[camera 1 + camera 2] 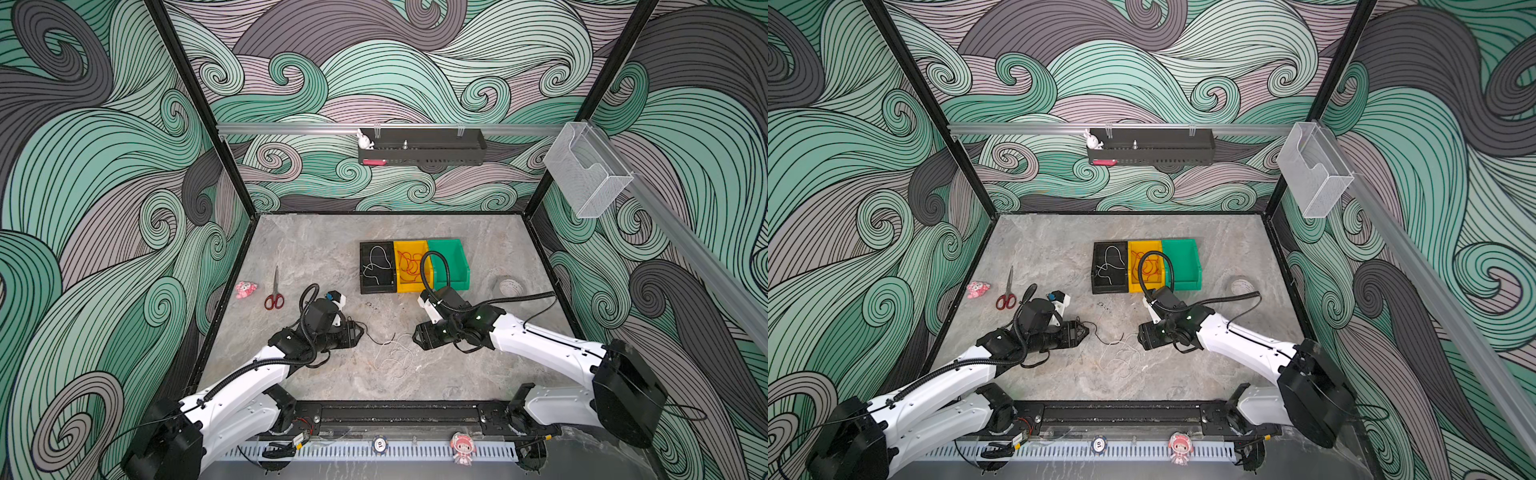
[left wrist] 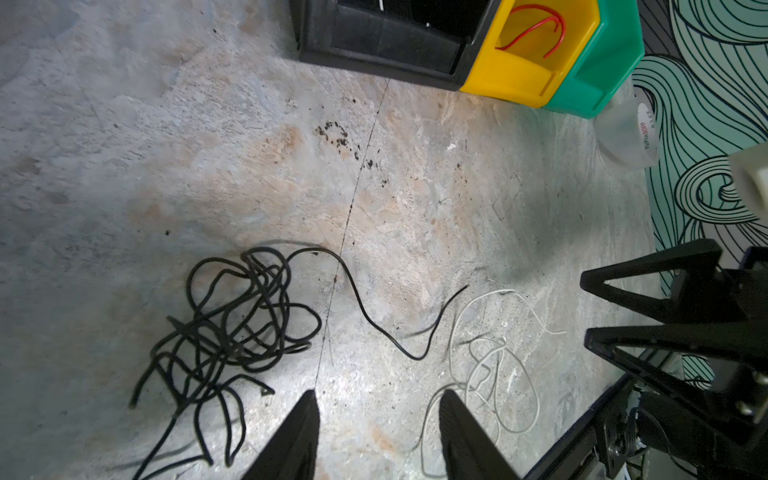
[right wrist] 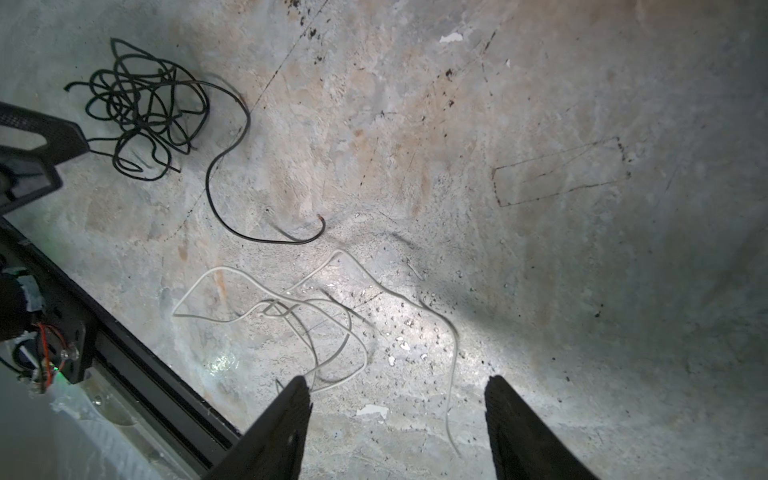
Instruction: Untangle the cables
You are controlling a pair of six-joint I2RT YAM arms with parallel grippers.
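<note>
In both top views, two arms sit low over the grey stone-patterned counter [image 1: 316,249], with a loose thin white cable [image 1: 395,356] lying between them. Behind are a black plastic bin [image 1: 377,289] holding a second white cable [image 1: 376,266], a yellow bin [image 1: 409,287] with a red cable [image 1: 409,266], and an empty green bin [image 1: 451,259]. Red-handled scissors [image 1: 274,293] lie well apart and are no obstacle.

In the left wrist view, the left end effector [image 2: 380,432] stands half open and empty. A knotted thin black cable [image 2: 232,324] lies just beside it, its tail curving near the white one without touching.

In the right wrist view, the right end effector [image 3: 399,399] gapes wide and empty, with a white strand on the counter beneath the gap. The likely next move is to pinch that strand near its free end, not a loop, and draw it slowly away from the black tail.
</note>
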